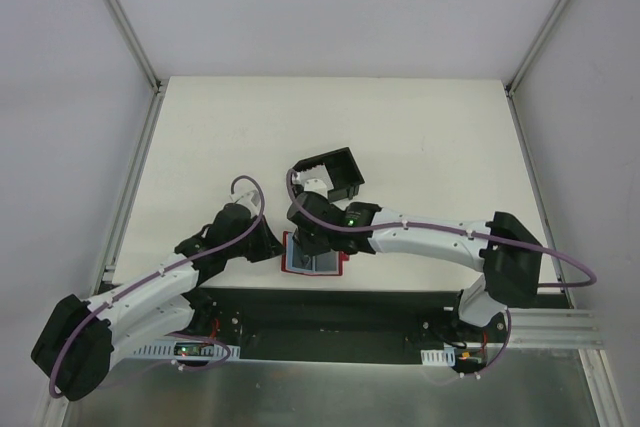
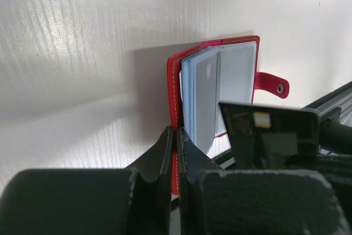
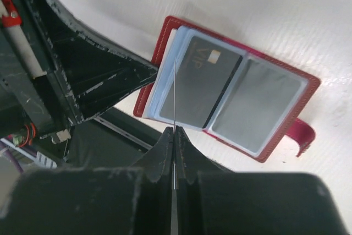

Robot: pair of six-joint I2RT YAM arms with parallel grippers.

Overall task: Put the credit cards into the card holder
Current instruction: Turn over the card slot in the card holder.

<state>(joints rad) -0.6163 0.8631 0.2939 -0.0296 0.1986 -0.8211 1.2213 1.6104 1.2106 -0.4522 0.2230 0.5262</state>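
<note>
Under everything, a white table (image 1: 420,147). Across its near part, the left arm (image 1: 150,292) and the right arm (image 1: 430,237), both white with purple cables, bent toward each other so that the fingers meet close together. Beyond the right fingers, on the side away from the arm bases, a black open-sided box (image 1: 338,173).

Directly below both pairs of fingers, the red card holder (image 3: 258,103). Lies open on the table, pale blue clear pockets turned up, with the snap tab (image 3: 302,136) sticking out on the side far from the left fingers.

Then the left gripper (image 2: 176,136): closed tight, pinches the edge of the red cover of the card holder. Appears to hold this cover lifted off the table, while the other half stays flat.

Then the right gripper (image 3: 173,133): closed on one credit card (image 2: 275,141), dark, with a gold chip. Holds it on edge over the open pockets, just beside the left fingers. In the right wrist view, only the thin edge of it, as a fine line rising from between the pads. Whether its far edge touches a pocket: cannot tell.

Inside the pocket nearest to the left fingers, a VIP card (image 3: 198,89), dark as well, with gold chip.
</note>
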